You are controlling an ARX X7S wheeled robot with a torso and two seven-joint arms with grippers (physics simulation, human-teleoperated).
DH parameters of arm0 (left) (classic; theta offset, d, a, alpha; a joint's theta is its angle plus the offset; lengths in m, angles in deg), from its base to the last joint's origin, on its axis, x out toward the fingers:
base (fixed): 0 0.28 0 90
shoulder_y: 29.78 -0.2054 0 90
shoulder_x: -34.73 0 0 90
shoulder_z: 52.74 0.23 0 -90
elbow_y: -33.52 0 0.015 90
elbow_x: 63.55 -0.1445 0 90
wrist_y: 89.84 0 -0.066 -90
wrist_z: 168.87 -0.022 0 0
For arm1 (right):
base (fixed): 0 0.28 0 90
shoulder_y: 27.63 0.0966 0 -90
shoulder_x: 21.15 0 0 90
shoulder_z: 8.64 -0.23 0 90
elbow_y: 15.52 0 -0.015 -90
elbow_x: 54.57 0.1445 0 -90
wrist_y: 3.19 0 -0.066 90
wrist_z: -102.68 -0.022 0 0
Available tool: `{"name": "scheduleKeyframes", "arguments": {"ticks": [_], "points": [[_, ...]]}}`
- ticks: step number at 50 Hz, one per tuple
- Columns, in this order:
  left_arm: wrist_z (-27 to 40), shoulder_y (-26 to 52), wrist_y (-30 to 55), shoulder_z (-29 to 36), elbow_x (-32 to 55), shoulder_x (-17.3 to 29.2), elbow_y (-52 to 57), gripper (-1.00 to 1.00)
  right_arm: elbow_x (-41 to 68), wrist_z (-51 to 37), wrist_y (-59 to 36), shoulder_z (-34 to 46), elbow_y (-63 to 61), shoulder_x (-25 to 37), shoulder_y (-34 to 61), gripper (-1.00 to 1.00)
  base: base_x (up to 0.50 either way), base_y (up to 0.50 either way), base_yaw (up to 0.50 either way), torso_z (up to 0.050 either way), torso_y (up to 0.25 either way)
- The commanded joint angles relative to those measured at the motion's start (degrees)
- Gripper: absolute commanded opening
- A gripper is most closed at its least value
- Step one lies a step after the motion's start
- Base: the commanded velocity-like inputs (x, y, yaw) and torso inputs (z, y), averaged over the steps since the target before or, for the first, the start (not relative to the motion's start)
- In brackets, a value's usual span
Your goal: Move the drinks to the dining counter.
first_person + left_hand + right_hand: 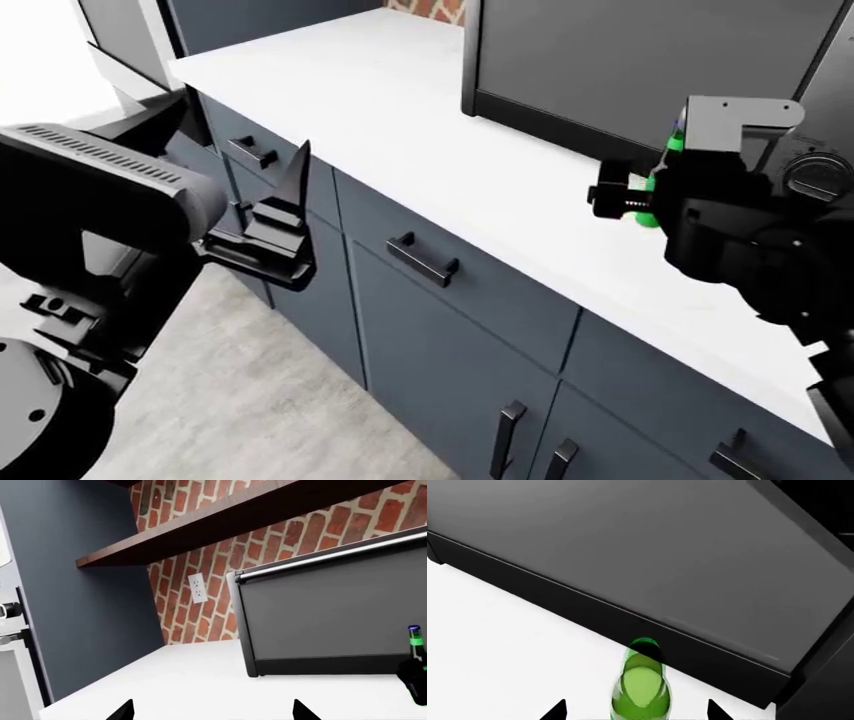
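Left wrist: my left gripper (212, 712) shows only two fingertips at the frame edge, spread apart, nothing between them. White counter (200, 680) ahead of it, dark appliance (327, 610) beyond. Green bottle (416, 642) sits far off to this hand's right, by the appliance's front, next to my other arm. Not this hand's job.

Head: left gripper (274, 225) hangs off the counter edge, in front of the cabinet drawers (441, 265), well apart from the bottle. Right gripper (627, 195) is right at the green bottle (650, 190); the arm hides most of it, so contact isn't clear here.

Right wrist: green bottle (642, 687) stands upright, long axis vertical, dead ahead between my right fingertips (559, 711). They're spread either side of it, gaps visible, not clamped. Judgement: right arm is the nearer one; push straight forward, then close.
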State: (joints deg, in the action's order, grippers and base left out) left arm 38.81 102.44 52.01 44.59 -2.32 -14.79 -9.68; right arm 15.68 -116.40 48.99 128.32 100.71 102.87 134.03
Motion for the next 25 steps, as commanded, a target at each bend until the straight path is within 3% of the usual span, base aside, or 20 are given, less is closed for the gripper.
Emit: {"name": "scheduleKeyframes", "arguments": {"ticks": [1, 3, 4, 18, 25], "points": [[0.5, -0.2, 0.0, -0.3, 0.5, 0.5, 0.3, 1.00, -1.1, 1.3, 0.8, 0.4, 3.1, -0.7, -0.2, 1.00, 0.00, 0.00, 0.00, 0.000, 0.000], [0.6, -0.4, -0.1, -0.3, 0.4, 0.6, 0.4, 1.00, -0.7, 1.3, 1.0, 0.1, 2.5, -0.5, -0.7, 1.00, 0.00, 0.00, 0.00, 0.000, 0.000], [0.6, -0.5, -0.1, -0.4, 0.6, 0.6, 0.4, 1.00, -0.6, 0.9, 0.8, 0.1, 2.3, -0.4, -0.7, -1.00, 0.00, 0.00, 0.00, 0.000, 0.000], [1.1, 0.0, -0.1, -0.7, 1.5, 1.0, 0.5, 1.00, 0.8, -0.9, 0.4, -0.9, -2.2, 1.7, -1.6, -1.00, 0.00, 0.00, 0.00, 0.000, 0.000], [1.0, -0.4, -0.4, -0.6, 1.2, 1.1, 0.5, 1.00, 3.0, -4.4, 0.6, -3.1, -13.1, 6.5, -3.4, -1.00, 0.00, 0.00, 0.00, 0.000, 0.000]]}}
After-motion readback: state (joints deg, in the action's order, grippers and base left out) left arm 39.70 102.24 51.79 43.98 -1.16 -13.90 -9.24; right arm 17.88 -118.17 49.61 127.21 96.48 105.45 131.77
